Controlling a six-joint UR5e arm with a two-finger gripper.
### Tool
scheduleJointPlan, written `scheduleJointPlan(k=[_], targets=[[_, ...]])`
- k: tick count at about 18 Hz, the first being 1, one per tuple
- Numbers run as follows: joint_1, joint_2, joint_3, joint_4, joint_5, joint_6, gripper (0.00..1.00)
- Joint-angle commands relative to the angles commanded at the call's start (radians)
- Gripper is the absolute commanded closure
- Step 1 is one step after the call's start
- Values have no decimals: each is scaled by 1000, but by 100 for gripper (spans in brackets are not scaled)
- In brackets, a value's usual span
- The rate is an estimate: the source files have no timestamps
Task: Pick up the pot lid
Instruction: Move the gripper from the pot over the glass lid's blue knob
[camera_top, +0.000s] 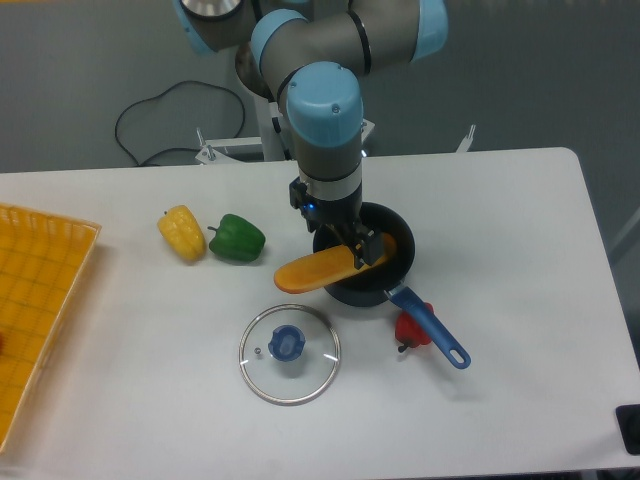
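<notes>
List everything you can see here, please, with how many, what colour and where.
Glass pot lid with round knob: one, clear with blue knob, front centre of table
Deep round pan with long handle: one, black with blue handle, centre
Long, round-ended item: one, orange, partly in the pan, sticking out leftward in the picture
Small pepper-like item: one, red, beside the pan's handle
Bell pepper: one, green, left of the pan
Lumpy pepper: one, yellow, left of the green one
Crate: one, yellow-orange, left edge
Table: one, white, beneath these
Thin cable: one, black, behind the table
Arm: one, blue and grey, reaching from the top
Gripper: one, dark, over the pan, fingers apart
</notes>
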Motion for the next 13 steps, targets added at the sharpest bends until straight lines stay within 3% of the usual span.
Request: scheduleJointPlan(k=[5, 13], targets=[[-8, -8, 2, -2, -2, -35, 0], [-46, -54, 21, 47, -2, -327, 0]])
